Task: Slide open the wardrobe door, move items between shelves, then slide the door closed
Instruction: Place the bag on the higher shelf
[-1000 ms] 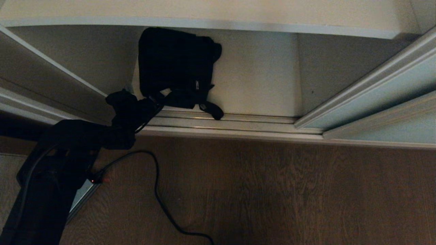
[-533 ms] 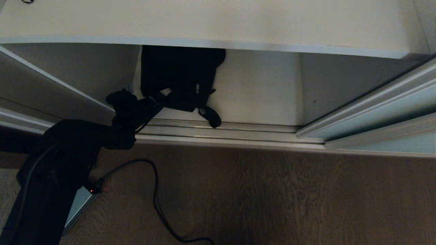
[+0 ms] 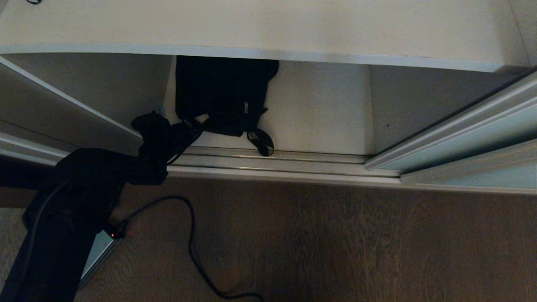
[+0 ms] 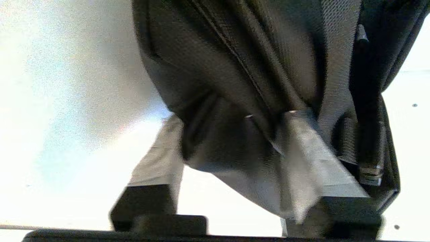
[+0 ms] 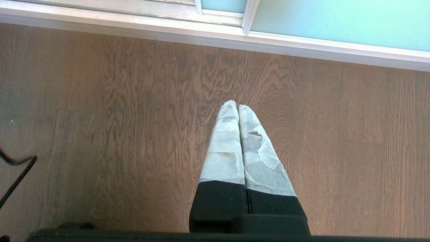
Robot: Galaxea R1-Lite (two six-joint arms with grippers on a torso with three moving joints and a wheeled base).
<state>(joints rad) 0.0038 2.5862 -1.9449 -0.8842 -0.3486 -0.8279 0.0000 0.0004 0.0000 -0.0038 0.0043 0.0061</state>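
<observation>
You have a brown wood-grain floor (image 3: 335, 243) filling the near part of the head view, its grain running away from you toward the wardrobe. A black cable (image 3: 191, 235) loops across it on your left, curving up from the lower edge and ending at a small red light (image 3: 112, 235). Just beside that light lies a flat pale grey panel (image 3: 97, 251), partly hidden. Where the floor ends you see the grooved metal floor track (image 3: 277, 161), running left to right. In the right wrist view the same floor (image 5: 100, 117) shows again, with a bit of the cable (image 5: 16, 171) at its edge.
</observation>
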